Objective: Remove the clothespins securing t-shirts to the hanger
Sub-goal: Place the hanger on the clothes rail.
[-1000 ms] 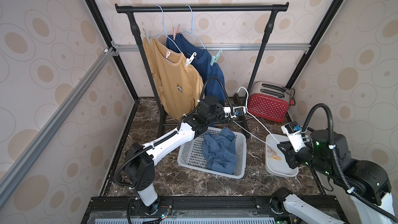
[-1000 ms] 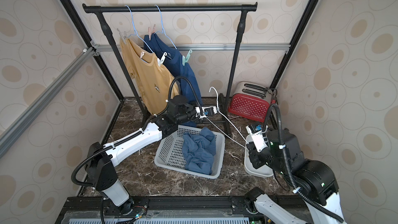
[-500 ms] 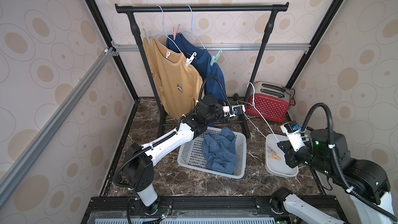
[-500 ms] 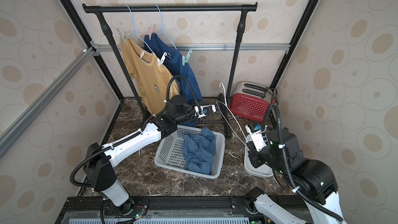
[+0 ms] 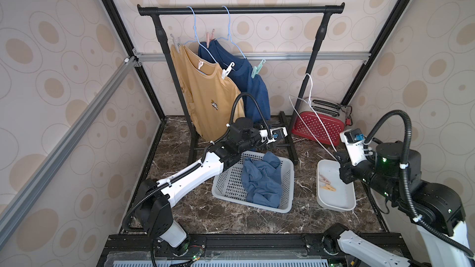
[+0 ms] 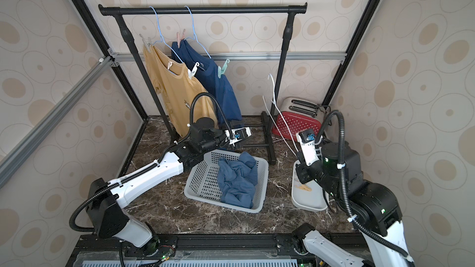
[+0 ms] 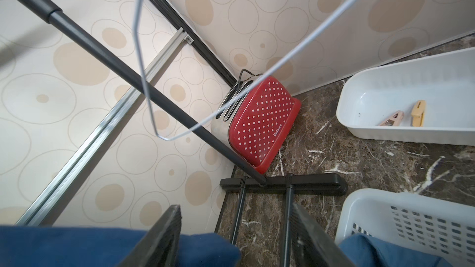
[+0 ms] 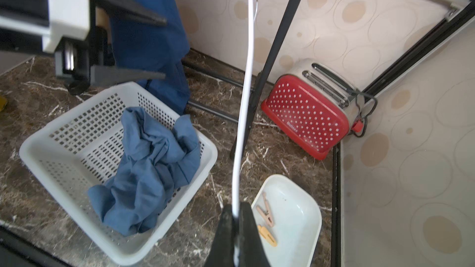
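yellow t-shirt point(image 5: 205, 93) and dark blue t-shirt point(image 5: 253, 91) are hanging on the rack point(image 5: 241, 10), with five pinned clothespins point(image 5: 227, 70) biting them up at the shoulders. left tool point(image 7: 235, 206) has just sprung open and is standing wide and empty, having let go of the white hanger point(image 8: 246, 78). it is sitting low by the blue hem, well below those pins. basket point(image 5: 226, 175) is holding the third shirt point(image 5: 262, 178). right tool point(image 8: 236, 205) is now clamping the bare hanger alone, just over the tray point(image 5: 339, 196), where two loose clothespins point(image 8: 266, 210) are lying. judging one hanger cleared, two pending.
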Available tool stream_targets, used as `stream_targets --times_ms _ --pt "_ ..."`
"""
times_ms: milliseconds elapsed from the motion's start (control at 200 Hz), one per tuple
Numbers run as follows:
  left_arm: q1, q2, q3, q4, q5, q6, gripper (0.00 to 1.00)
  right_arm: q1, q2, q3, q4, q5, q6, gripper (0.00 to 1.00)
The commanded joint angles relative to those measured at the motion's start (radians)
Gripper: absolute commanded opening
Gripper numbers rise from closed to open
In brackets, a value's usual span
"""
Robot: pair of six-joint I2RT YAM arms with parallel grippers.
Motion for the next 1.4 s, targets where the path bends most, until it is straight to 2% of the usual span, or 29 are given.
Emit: stream_targets --times_ms 0,230,456,646,931,1212,1342,1397 --pt "0.005 -0.072 -0.05 -0.029 -0.03 -0.036 0.69 0.001 0.075 0.069 0.151 0.036 -0.081 0.0" --pt "0.005 -0.167 -0.175 -0.025 -0.065 -0.083 0.69 -0.024 0.257 0.24 0.301 -0.006 -0.136 0.0" --pt "0.005 -0.24 -0.264 -0.015 -0.085 -0.123 0.69 -0.186 0.401 0.386 0.377 -0.193 -0.055 0.0" --pt "0.004 -0.272 -0.302 -0.013 -0.101 -0.142 0.69 -0.316 0.499 0.459 0.422 -0.382 0.08 0.0" --pt "0.001 -0.276 -0.302 -0.016 -0.117 -0.147 0.69 -0.354 0.577 0.492 0.391 -0.505 0.131 0.0" --pt "0.0 -0.277 -0.31 -0.013 -0.121 -0.155 0.69 -0.373 0.576 0.488 0.356 -0.552 0.145 0.0" --pt "-0.001 -0.278 -0.311 -0.013 -0.121 -0.159 0.69 -0.372 0.543 0.478 0.336 -0.537 0.123 0.34" --pt "0.0 -0.278 -0.31 -0.013 -0.124 -0.159 0.69 -0.372 0.528 0.473 0.324 -0.525 0.11 0.43"
